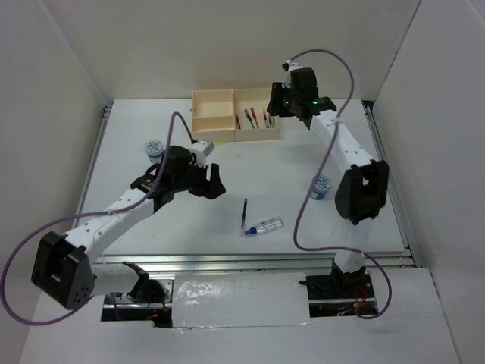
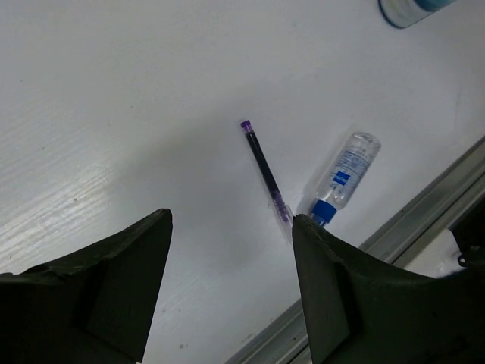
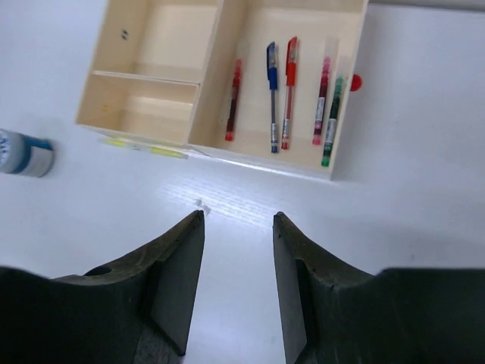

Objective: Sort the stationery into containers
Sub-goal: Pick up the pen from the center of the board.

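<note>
The shallow cream-yellow rectangular box (image 3: 170, 34) sat at the far edge of the table (image 1: 280, 174), five thin red, blue and green pens (image 3: 289, 91) lying in its large section (image 3: 307, 26). The right claw (image 3: 238, 221) hung near it, half-spread, empty; the left claw (image 2: 231, 220) gaped wide, empty, above a dark loose pen (image 2: 265, 171).

The top camera looks down from above and behind my bases onto the whole counter (image 1: 280, 174). My left wrist camera hangs close over it, facing past my left gripper (image 2: 231, 220) at the dark pen (image 2: 265, 171) and clear tube (image 2: 345, 176), which the top view shows mid-counter. My right wrist camera looks past my right gripper (image 3: 239, 218) at the cream box (image 3: 144, 76), also in the top view.
</note>
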Tool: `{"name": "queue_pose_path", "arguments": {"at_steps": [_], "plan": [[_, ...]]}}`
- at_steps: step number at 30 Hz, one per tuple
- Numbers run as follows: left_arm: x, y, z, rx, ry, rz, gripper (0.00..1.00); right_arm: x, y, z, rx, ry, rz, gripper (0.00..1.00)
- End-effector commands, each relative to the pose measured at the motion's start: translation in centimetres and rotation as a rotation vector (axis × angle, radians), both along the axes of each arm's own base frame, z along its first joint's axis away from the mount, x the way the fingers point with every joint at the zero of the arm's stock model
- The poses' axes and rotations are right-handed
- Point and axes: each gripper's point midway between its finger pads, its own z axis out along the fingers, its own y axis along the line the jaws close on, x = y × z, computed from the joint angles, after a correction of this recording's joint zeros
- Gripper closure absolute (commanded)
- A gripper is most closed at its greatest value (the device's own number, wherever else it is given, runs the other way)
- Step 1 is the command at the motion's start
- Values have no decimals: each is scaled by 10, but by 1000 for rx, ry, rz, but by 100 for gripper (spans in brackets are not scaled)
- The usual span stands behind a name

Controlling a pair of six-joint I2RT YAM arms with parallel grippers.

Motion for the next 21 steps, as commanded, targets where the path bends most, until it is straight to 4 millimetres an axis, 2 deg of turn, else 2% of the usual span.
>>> {"name": "queue_pose_path", "arguments": {"at_steps": [1, 2, 5, 7, 8, 10, 11, 12, 15, 19, 20, 21], "plan": [[13, -14, -12, 116, 6, -12, 24, -47, -27, 76, 43, -108, 14, 52], [17, -21, -19, 136, 31, -23, 24, -59, -32, 57, 32, -59, 18, 52], [17, -48, -30, 159, 52, -67, 29, -83, -56, 63, 29, -55, -6, 52], [16, -66, -39, 182, 86, -97, 32, -102, -70, 54, 24, -23, -17, 52], [16, -72, -43, 178, 111, -91, 35, -109, -76, 42, 16, 8, -25, 53], [21, -80, -56, 204, 151, -76, 45, -123, -87, 46, 16, 8, -38, 53], [24, -81, -59, 221, 159, -49, 47, -128, -91, 38, 12, 29, -39, 53], [22, -84, -60, 237, 178, -42, 49, -134, -95, 45, 13, 15, -43, 53], [16, -87, -84, 256, 261, -8, 50, -145, -107, 43, 11, 19, -58, 53], [-5, -87, -109, 311, 315, -2, 50, -149, -119, 46, 9, 17, -77, 53], [-15, -92, -113, 320, 322, -21, 51, -149, -124, 46, 12, 19, -87, 53], [-16, -88, -120, 342, 311, -6, 54, -150, -125, 47, 18, 22, -87, 53]]}}
